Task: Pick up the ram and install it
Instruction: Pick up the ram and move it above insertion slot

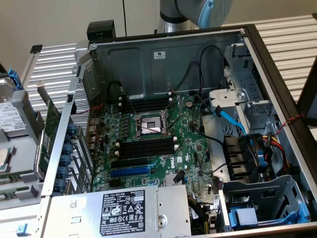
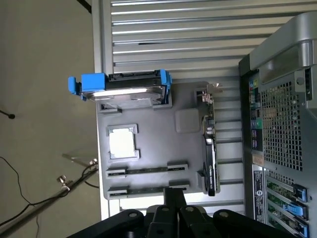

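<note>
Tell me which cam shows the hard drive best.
Wrist view: the hard drive sits whole in its blue bracket at one end of the gray tray. The exterior view catches just part of it at that view's left edge, cut off by the frame.

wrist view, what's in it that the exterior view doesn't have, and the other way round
Wrist view: the gripper, two narrow holders on the tray, the case from its perforated rear, and floor with cables.
Exterior view: the open inside of the case, with motherboard, CPU socket and black memory slots, and the arm above.
Both: the tray with its hard drive, CPU chip and card on edge, beside the case.
</note>
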You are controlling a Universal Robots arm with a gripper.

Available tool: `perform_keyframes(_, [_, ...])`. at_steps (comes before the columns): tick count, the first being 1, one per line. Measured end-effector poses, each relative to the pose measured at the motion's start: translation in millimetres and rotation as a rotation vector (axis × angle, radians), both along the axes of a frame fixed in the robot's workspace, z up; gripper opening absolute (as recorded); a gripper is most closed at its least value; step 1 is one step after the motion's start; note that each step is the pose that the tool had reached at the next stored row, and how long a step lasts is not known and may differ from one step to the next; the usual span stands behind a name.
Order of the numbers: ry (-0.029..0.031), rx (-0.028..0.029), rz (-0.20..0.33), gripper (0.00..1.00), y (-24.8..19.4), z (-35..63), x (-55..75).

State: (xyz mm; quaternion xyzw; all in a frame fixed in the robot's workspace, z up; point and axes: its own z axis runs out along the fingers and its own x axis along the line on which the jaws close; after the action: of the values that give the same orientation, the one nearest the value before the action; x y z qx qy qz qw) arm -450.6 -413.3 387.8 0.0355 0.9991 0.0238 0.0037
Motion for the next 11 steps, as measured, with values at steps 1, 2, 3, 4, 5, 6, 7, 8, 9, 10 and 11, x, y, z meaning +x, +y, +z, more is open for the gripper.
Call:
perform_keyframes(1, [0.0000, 0.0001, 0.000, 0.11, 0.0, 0.0, 0.0])
perform_keyframes(2, [0.0000, 0.0000, 0.000, 0.11, 0.0, 0.0, 0.0])
perform_keyframes(3, [0.0000, 0.0000, 0.000, 0.11, 0.0, 0.0, 0.0])
perform_keyframes(4, [0.0000, 0.0000, 0.000, 0.11, 0.0, 0.0, -0.3])
perform_keyframes(5, [0.0000, 0.0000, 0.001, 0.11, 0.0, 0.0, -1.0])
perform_keyframes(6, [-0.0002, 0.0000, 0.008, 0.11, 0.0, -0.1, -1.5])
perform_keyframes(7, [0.0000, 0.0000, 0.024, 0.11, 0.0, -0.1, -1.7])
perform_keyframes(8, [-0.0001, 0.0000, 0.042, 0.11, 0.0, -0.2, -1.7])
perform_keyframes(9, [0.0000, 0.0000, 0.061, 0.11, 0.1, -0.4, -1.8])
perform_keyframes(10, [0.0000, 0.0000, 0.079, 0.11, 0.1, -0.5, -1.8])
perform_keyframes(11, [0.0000, 0.0000, 0.097, 0.11, 0.0, -0.7, -1.8])
